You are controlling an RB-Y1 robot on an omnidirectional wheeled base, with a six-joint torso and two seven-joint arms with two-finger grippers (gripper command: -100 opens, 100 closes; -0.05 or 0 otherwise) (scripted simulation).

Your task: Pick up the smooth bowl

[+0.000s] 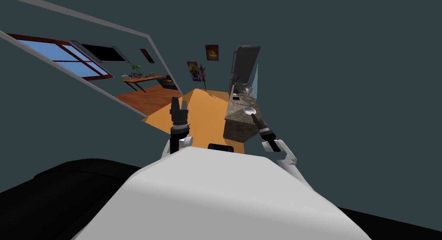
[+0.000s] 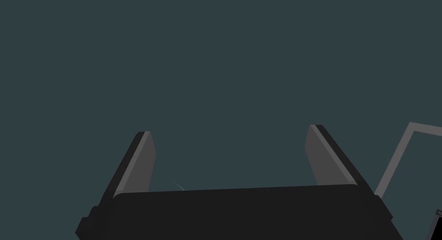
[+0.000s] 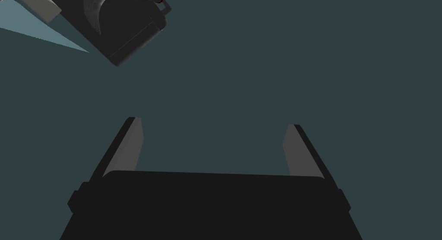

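While the pale bowl (image 1: 249, 110) sat at the near end of the mottled stone surface (image 1: 235, 124), right pincer (image 1: 254, 117) spread, tips just beside it at 5 o'clock, left pincer (image 1: 178, 102) spread, well apart at 9 o'clock.

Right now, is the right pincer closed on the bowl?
No, the right pincer stands open with nothing between its fingers, and the bowl rests on the speckled counter.

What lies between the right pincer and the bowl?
Nothing, by the head view: the right pincer ends at the edge of the bowl on the counter; whether they touch, I cannot tell.
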